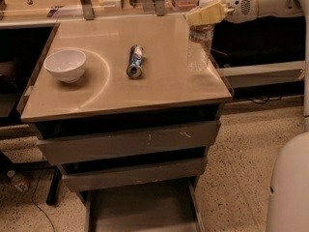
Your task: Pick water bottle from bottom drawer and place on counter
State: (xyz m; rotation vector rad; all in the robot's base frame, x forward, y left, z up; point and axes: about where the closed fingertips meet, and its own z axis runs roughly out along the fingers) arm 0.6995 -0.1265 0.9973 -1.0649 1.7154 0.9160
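Claw (206, 14) above far right edge of tabletop (159, 88), fingers closed over top of water bottle (199, 50). Bottle upright directly under claw, base just above tabletop. Crushed can (135, 61) left of claw, white bowl (65, 65) farther left. Bottom drawer (140, 208) open, well below claw.

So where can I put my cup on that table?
The front strip of the counter is bare, and so is the gap between the bowl and the can. The back right corner is crowded: the gripper is at the top of the water bottle there.
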